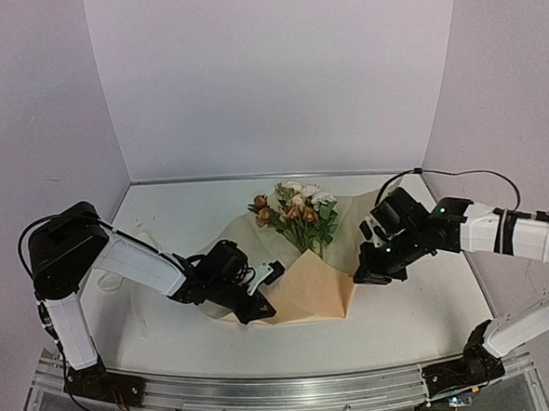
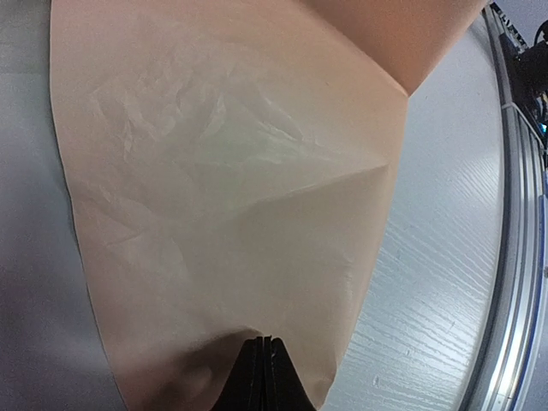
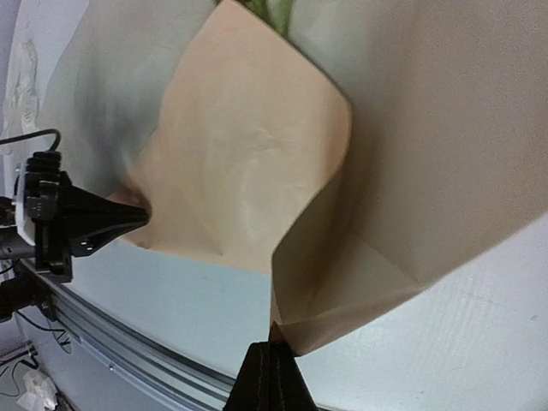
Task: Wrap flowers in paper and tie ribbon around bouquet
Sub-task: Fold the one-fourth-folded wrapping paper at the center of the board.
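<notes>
The tan paper (image 1: 307, 287) lies mid-table, partly folded up over the stems of the flowers (image 1: 296, 212). Their rust, pink and cream heads and green leaves show at its far end. My left gripper (image 1: 262, 311) is shut on the paper's near left edge (image 2: 257, 257), fingertips together at the sheet's rim (image 2: 264, 342). My right gripper (image 1: 364, 276) is shut on the paper's near right corner (image 3: 342, 291) and holds that flap lifted off the table (image 3: 274, 344). The left gripper (image 3: 128, 219) also shows in the right wrist view, pinching the paper. The cream ribbon (image 1: 111, 279) lies bunched at the far left, behind the left arm.
The white table (image 1: 421, 318) is walled by pale panels at the back and on both sides. An aluminium rail (image 1: 286, 391) runs along the near edge, with both arm bases on it. A black cable (image 1: 459, 173) runs to the right arm.
</notes>
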Available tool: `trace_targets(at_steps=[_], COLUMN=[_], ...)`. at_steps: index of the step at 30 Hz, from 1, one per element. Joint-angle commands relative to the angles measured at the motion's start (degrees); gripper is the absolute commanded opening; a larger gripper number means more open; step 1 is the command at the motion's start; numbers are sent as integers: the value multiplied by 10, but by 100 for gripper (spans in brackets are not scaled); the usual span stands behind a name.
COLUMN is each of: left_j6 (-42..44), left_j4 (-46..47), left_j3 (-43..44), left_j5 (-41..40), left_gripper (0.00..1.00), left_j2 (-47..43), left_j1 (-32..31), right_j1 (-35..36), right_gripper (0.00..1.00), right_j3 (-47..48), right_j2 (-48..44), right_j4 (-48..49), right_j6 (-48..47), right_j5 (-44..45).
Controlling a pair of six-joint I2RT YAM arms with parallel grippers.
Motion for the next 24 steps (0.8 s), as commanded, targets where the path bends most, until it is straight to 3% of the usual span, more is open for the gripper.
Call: trace_targets(at_steps=[1, 8, 17, 21, 24], left_j6=[-14, -30, -54, -90, -129], left_j4=[40, 68, 81, 86, 90], left_j3=[6, -20, -30, -40, -41], left_j5=[-8, -9, 13, 38, 69], left_gripper=[3, 2, 3, 7, 17], left_j2=[-1, -31, -47, -85, -109], left_j1=[5, 23, 45, 86, 126], right_j1=[24, 26, 31, 44, 55], right_gripper=[0, 0, 0, 0, 0], right_j3=[69, 139, 201, 223, 230], right_j2=[80, 221, 319, 343, 355], right_j4=[78, 169, 173, 161, 148], right_j6=[29, 70, 69, 52, 33], right_j5=[-84, -192, -215, -226, -229])
